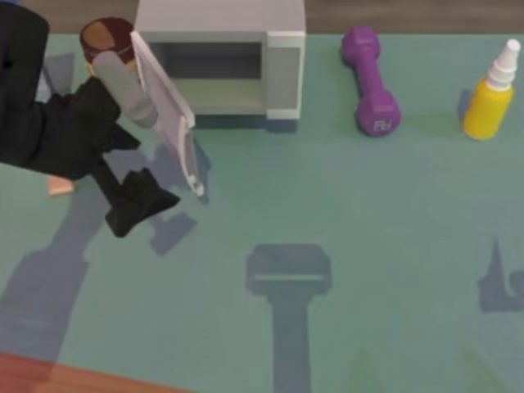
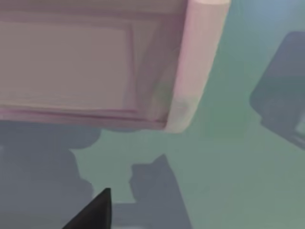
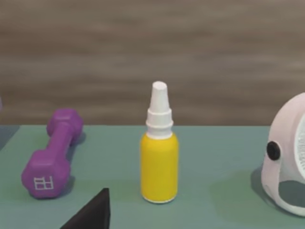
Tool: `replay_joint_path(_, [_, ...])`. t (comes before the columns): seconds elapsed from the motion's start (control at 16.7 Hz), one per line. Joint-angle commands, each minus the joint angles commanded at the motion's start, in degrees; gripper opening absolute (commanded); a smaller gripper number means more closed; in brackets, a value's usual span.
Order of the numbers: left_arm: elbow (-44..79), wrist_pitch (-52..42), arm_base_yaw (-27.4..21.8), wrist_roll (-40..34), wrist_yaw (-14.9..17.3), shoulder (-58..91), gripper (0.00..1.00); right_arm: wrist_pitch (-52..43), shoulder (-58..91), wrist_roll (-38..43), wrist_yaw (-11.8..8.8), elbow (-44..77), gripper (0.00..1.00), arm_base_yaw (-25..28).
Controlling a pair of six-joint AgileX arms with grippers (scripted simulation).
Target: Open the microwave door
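The silver-grey microwave [image 1: 246,33] stands at the back of the table, left of the middle, with its cavity showing. The microwave door [image 1: 168,115] is swung wide open to the left and juts toward the front; in the left wrist view the door [image 2: 71,62] fills the upper part, with its rounded free edge close by. My left gripper [image 1: 147,201] hangs open just left of the door's free edge, apart from it, with nothing held. One dark finger [image 2: 97,212] shows there. My right gripper [image 3: 136,220] is outside the top view, open and empty, facing the table's back edge.
A brown-lidded jar [image 1: 106,37] stands behind the open door. A purple dumbbell [image 1: 370,82] and a yellow spray bottle [image 1: 490,98] sit at the back right. A white fan [image 3: 290,157] stands right of the bottle. A small orange item [image 1: 59,187] lies under my left arm.
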Motion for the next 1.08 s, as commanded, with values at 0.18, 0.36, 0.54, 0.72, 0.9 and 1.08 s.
replay_joint_path(0.18, [-0.45,-1.69,-0.19,-0.29,0.05,-2.13,1.0,0.0,0.0,0.0,0.0,0.0,1.0,0.0])
replay_joint_path(0.36, [-0.2,-1.55,0.06,-0.24,0.08,-1.9,1.0,0.0,0.0,0.0,0.0,0.0,1.0,0.0])
replay_joint_path(0.54, [1.54,-3.38,-0.47,-2.09,-0.95,-0.47,1.0,0.0,0.0,0.0,0.0,0.0,1.0,0.0])
replay_joint_path(0.72, [8.61,-10.05,-2.37,-9.32,-4.65,4.62,1.0,0.0,0.0,0.0,0.0,0.0,1.0,0.0])
replay_joint_path(0.9, [21.04,-19.8,-5.26,-21.49,-10.21,11.65,1.0,0.0,0.0,0.0,0.0,0.0,1.0,0.0])
replay_joint_path(1.08, [37.42,-30.95,-8.76,-37.57,-16.92,19.16,1.0,0.0,0.0,0.0,0.0,0.0,1.0,0.0])
